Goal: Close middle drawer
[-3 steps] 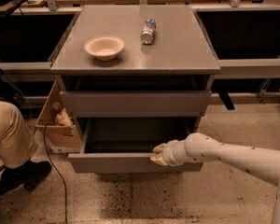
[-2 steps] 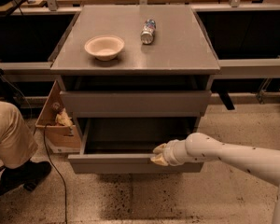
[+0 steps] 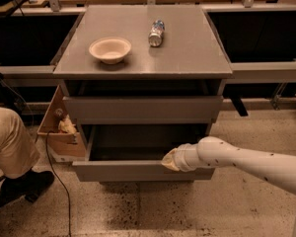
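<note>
The middle drawer (image 3: 138, 171) of the grey cabinet is pulled out toward me. It has a plain flat grey front and a dark grey inside (image 3: 148, 142). My gripper (image 3: 170, 160) comes in from the right on a white arm (image 3: 246, 161). It rests at the top edge of the drawer front, right of its middle. The top drawer (image 3: 143, 109) sits above it, further back. The lowest drawer is hidden under the pulled-out one.
On the cabinet top (image 3: 187, 53) stand a beige bowl (image 3: 110, 49) and a lying can (image 3: 157, 32). A cardboard box (image 3: 59, 132) sits left of the cabinet. A person's leg and shoe (image 3: 12, 152) are at the far left. A cable (image 3: 56, 181) runs over the speckled floor.
</note>
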Robot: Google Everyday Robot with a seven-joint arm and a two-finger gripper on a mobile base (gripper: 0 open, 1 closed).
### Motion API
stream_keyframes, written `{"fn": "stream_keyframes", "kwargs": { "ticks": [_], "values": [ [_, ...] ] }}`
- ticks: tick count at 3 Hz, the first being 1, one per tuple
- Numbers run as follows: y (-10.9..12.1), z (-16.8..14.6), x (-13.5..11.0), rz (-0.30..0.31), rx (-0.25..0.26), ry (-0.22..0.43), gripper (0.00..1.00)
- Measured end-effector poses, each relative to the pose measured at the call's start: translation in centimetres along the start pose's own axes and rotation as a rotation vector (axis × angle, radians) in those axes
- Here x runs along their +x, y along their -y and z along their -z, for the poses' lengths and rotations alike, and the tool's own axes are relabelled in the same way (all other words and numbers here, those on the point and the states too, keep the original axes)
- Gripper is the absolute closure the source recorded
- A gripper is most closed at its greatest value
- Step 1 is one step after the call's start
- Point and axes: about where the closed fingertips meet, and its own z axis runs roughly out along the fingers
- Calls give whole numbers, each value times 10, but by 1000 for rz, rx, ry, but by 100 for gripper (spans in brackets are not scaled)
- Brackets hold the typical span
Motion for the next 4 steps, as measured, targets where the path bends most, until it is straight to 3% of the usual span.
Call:
{"fn": "stream_keyframes", "kwargs": {
  "ticks": [2,4],
  "values": [
    [1,21,-7,30,22,-5,0],
    [-33,57,-5,65,-12,-18,0]
  ]
}}
